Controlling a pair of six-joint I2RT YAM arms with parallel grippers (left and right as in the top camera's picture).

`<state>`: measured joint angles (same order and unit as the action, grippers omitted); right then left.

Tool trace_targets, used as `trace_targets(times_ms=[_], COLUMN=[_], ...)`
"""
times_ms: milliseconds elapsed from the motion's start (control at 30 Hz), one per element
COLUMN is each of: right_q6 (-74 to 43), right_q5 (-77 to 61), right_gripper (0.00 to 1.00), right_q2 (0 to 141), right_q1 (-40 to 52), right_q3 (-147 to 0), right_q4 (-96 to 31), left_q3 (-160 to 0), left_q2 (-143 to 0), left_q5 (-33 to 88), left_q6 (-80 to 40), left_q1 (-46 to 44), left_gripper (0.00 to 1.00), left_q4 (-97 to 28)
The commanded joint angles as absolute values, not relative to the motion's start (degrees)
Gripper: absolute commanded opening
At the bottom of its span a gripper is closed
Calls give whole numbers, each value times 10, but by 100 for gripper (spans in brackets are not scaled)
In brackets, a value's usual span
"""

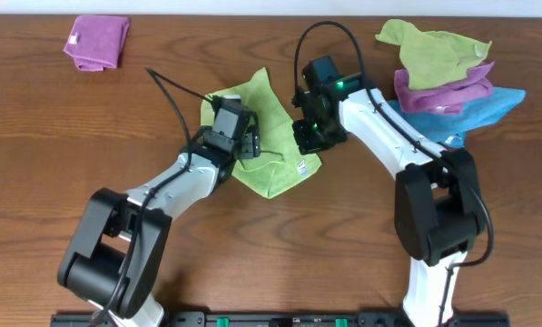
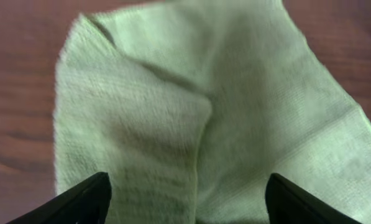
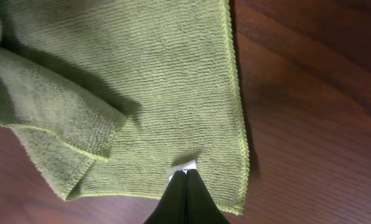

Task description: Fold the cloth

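Lime-green cloth [image 1: 272,127] lies mid-table [image 1: 116,118], rumpled, between both grippers. One flap is doubled over loosely and unevenly, so there is no clean fold yet. Left gripper [image 2: 188,193] hangs over it, fingers wide apart, gripping nothing. Right gripper [image 3: 185,182] is closed tight, tips at the white tag [image 3: 182,167] by the near-right corner; can't tell if it pinches fabric. Probably left: flatten, match edges, square up.

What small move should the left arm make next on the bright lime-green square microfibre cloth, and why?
Probably lower the left fingers and close them on the raised fold of the lime-green microfibre cloth: they stand wide apart above it, holding nothing, while the right fingers, shut, sit at the white tag.
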<state>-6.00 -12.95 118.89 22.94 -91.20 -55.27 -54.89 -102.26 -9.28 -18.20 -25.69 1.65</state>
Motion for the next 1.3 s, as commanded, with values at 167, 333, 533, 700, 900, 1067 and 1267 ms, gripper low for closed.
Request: trace_targets(times_ms=[167, 333, 533, 700, 900, 1067, 1267], right_q6=[-51, -51, -51, -51, -51, -51, -51], right_q5=[-147, -153, -153, -153, -153, -153, -163], right_gripper=[1, 2, 2, 1, 1, 2, 1], right_q2=[1184, 1184, 1184, 1184, 1184, 1184, 1184], right_q1=[230, 230, 230, 230, 230, 230, 230], right_q3=[-911, -911, -911, -911, -911, -911, -911], right_q4=[-553, -553, -552, -549, -544, -538, -537], left_q3=[-557, -557, -562, -564, -564, -564, -564], left_q2=[-1052, -1065, -1064, -1060, -1018, -966, -932], left_q5=[-197, -195, -221, -248, -301, -306, -307], left_q6=[-141, -141, -141, -141, -155, -171, -244], left_q1=[-260, -260, -259, -259, -259, -257, -241], left_gripper=[73, 73, 22, 7, 5, 5, 6], left_q4=[54, 51, 51, 30, -39, -126, -309])
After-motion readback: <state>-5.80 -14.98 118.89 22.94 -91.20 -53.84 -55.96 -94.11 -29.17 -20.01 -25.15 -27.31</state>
